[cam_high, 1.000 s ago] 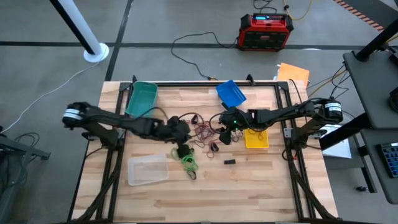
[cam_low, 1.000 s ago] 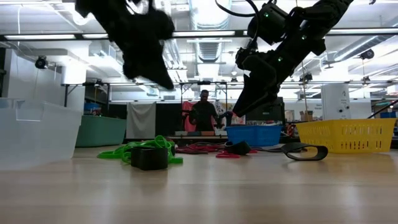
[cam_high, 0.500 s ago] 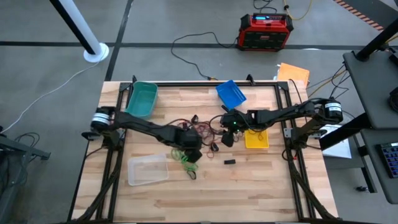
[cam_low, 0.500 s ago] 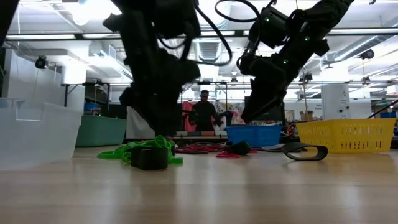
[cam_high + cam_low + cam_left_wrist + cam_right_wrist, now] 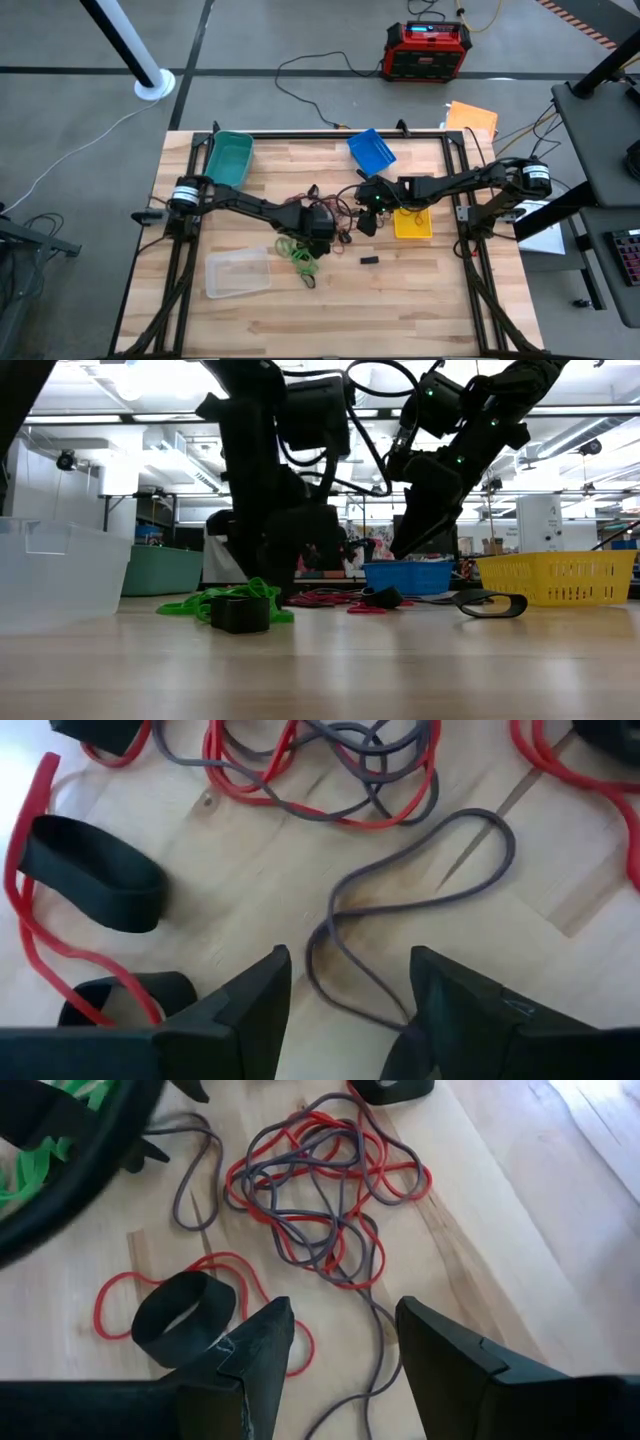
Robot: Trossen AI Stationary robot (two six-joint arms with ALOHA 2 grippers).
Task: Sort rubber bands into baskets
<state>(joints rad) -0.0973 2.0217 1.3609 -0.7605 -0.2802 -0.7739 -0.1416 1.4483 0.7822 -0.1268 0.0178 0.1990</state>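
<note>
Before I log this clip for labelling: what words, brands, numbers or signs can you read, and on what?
None can be read.
Red box on the floor: its small lit panel is too small to read.
Baskets, such as the yellow one, and the bands: no print visible.

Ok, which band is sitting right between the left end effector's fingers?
The thin dark brown-grey band, a single loose twisted loop on bare wood running between the open fingers. The wide black bands and red ones lie off to one side.
</note>
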